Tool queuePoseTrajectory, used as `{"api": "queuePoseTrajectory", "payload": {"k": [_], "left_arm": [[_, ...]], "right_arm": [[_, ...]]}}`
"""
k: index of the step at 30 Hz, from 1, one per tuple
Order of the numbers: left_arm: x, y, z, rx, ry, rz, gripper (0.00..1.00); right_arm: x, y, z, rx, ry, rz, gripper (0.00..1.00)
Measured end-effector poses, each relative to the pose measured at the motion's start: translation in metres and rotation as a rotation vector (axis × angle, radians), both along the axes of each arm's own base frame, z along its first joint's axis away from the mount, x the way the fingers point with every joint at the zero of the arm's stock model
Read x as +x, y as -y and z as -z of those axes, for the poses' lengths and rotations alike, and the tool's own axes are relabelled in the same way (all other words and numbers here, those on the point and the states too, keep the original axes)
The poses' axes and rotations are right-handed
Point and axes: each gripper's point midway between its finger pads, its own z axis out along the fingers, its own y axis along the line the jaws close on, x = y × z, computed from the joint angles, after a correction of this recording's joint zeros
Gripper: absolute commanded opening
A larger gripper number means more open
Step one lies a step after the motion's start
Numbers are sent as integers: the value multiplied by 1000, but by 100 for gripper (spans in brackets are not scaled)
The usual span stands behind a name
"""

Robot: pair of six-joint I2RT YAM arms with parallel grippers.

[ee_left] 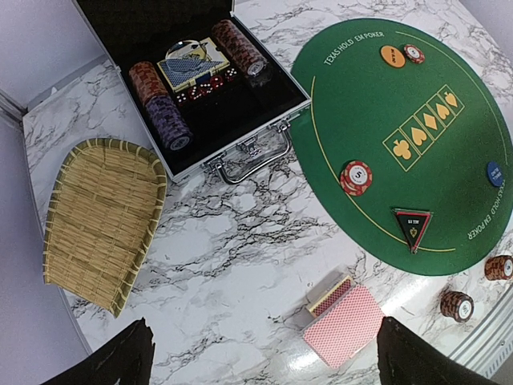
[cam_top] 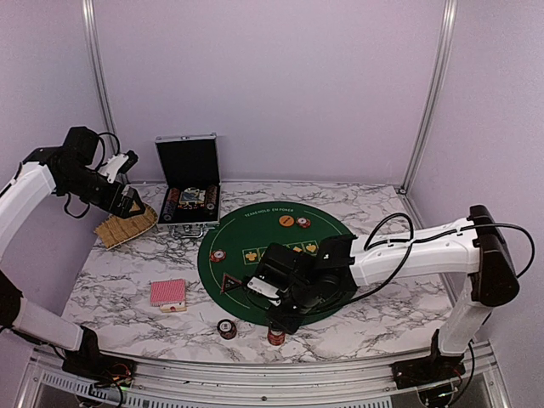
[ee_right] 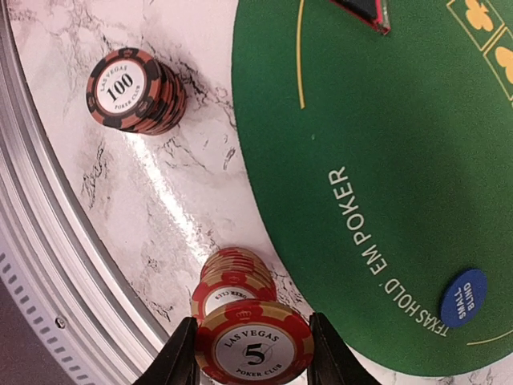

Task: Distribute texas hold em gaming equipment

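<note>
- Down at the near edge of the tabletop [cam_top: 382, 319], the right gripper [ee_right: 255, 353] is partly closed on a red-white 5 chip [ee_right: 255, 349], with one finger against each side of its rim. The chip sits directly over a red-and-cream chip stack [ee_right: 232, 281]; I cannot tell whether they touch.
- Just left along that edge, a dark 100 stack [ee_right: 132, 90] stands on bare marble, just off the green mat [ee_right: 385, 120].
- Further left, well apart from the mat, the red-backed cards [ee_left: 346, 327] lie face down.
- On the mat's near part lie the blue button [ee_right: 463, 297] beside the lettering and the triangular black button [ee_left: 412, 227] near the left rim.
- A little farther, a lone red-white chip [ee_left: 356, 177] rests by the mat's left edge.
- At the mat's far side, the orange button [ee_left: 392, 55] and a second red-white chip [ee_left: 414, 53] sit side by side.
- Left of the mat's far part, the silver case [ee_left: 240, 148] stands open with rows of chips inside.
- At the far left, the left gripper [cam_top: 127, 202] hangs spread wide and empty above a woven tray [ee_left: 100, 216].
</note>
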Motion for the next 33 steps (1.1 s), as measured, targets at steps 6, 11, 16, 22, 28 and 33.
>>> {"api": "queuePoseTrajectory", "payload": {"k": [6,11,16,22,28,33], "left_arm": [[0,0,0,0,0,0,99],[0,0,0,0,0,0,99],[0,0,0,0,-1,0,99],[0,0,0,0,0,0,99],[0,0,0,0,0,1,99],[0,0,0,2,1,2,99]], "right_arm": [[26,10,-19,44,21,73,0],[75,49,-14,6,54,238,0],[120,111,6,-79,82,439,0],[137,171,38,-170,73,599,0],[143,183,54,-185,67,639,0],[149,179,59,-167,76,643,4]]}}
